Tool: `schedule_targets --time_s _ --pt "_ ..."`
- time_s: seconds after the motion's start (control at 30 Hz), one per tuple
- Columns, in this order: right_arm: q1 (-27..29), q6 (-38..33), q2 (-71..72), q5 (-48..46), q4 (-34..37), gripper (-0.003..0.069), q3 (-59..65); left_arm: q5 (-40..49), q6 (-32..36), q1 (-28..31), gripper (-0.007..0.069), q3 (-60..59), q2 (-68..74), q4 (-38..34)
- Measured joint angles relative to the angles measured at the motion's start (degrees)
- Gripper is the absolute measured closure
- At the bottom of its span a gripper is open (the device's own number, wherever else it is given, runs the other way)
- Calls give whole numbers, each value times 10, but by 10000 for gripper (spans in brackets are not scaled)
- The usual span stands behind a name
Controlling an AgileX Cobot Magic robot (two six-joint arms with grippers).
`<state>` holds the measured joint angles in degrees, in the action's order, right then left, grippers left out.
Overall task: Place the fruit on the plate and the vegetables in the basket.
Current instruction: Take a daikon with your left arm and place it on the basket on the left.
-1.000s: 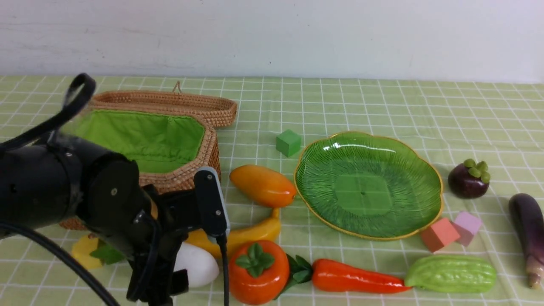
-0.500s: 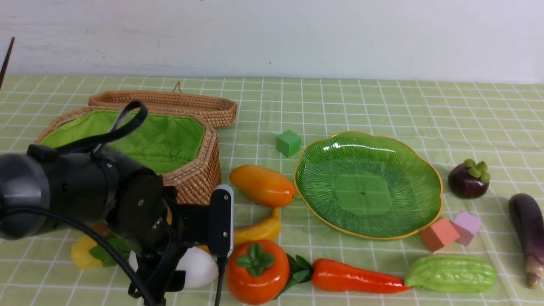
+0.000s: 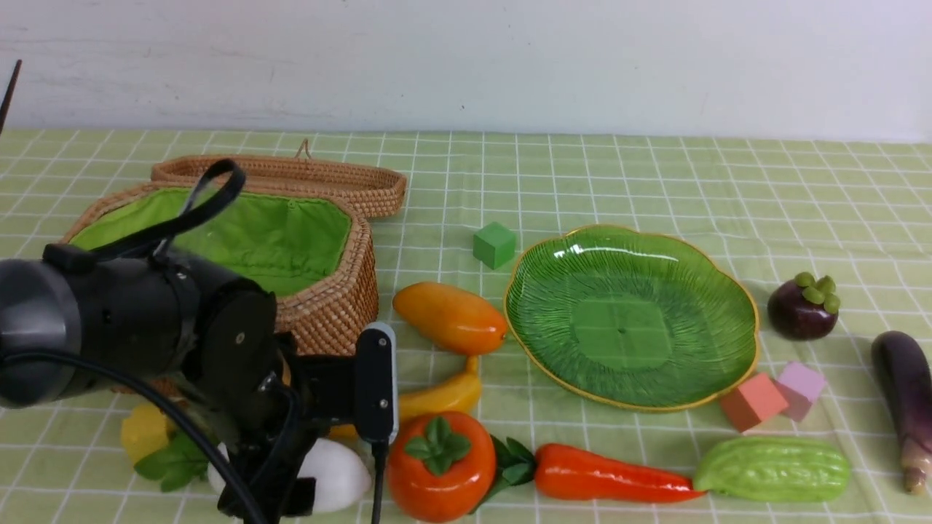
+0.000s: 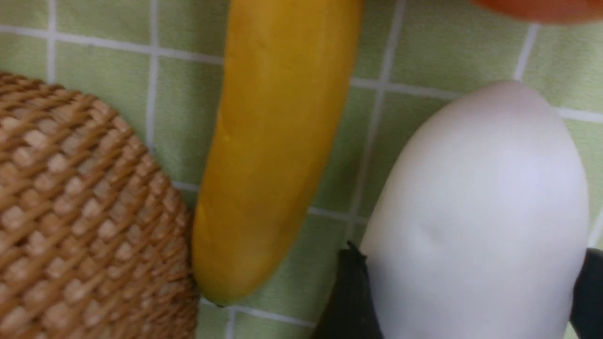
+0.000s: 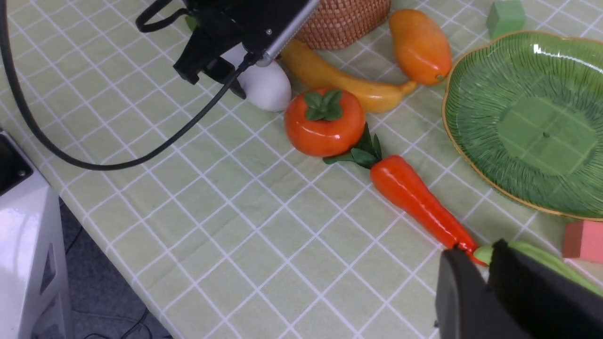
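The white gourd [image 4: 476,212] lies on the tabletop [image 3: 582,182] inside the left claw [image 4: 468,301]; one dark finger [image 4: 346,296] presses each flank, so the claw is gripping the gourd; whether it has left the cloth cannot be told. Just beyond the claw lies the banana [image 4: 278,141], its blunt end at or nearly at the wall of the basket [image 3: 331,313]; the basket stands open beyond the claw, its green lining bare, its lid [image 3: 291,178] behind it. Just to the claw's right sits the persimmon [image 3: 440,466], close beside the gourd; the carrot [image 3: 611,477] runs on rightward from it, its leaves against the persimmon. Beyond the claw and to its right lies the mango [image 3: 450,318], between the basket and the plate [image 3: 626,327]; the plate holds nothing. A green cube [image 3: 494,244] stands past the mango, near the plate's far rim. To the claw's left lies a yellow piece, beside green leaves; what it is cannot be told.

The right claw [image 5: 485,268] has its fingers drawn nearly together with nothing between them; the carrot's tip and one end of the bitter gourd [image 3: 772,469] show just past its fingertips. Well right of the left claw lie a salmon cube [image 3: 753,400] and a lilac cube [image 3: 801,389], touching; beyond them the mangosteen [image 3: 801,309]; farthest right the eggplant [image 3: 903,393].
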<state>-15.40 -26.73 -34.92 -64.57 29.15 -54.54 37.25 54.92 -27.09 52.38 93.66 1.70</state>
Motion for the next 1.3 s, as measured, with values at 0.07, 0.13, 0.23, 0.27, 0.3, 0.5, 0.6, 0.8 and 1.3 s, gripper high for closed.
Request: schedule_targets --time_s 0.07,0.13,0.23,0.27,0.3,0.5,0.6,0.8,1.3 --pt "0 -3 0 0 0 554 0 8 0 0 82 -3 -3 -12" --pt "0 -7 0 0 0 554 0 7 3 0 82 -5 -3 -20" --pt "0 -10 0 1 0 554 0 4 15 0 81 -9 3 -25" --pt "0 -11 0 2 0 552 0 -1 22 0 76 -9 13 -26" --pt "0 -11 0 2 0 553 0 -7 24 0 73 -8 21 -26" --pt "0 -11 0 2 0 552 0 -3 24 0 88 -4 53 -23" --pt "0 -11 0 2 0 552 0 -2 15 0 103 -4 50 -21" --pt "0 -12 0 9 8 552 0 41 -14 0 103 -14 14 -32" --pt "0 -62 0 154 64 572 0 18 -125 0 103 67 -213 68"
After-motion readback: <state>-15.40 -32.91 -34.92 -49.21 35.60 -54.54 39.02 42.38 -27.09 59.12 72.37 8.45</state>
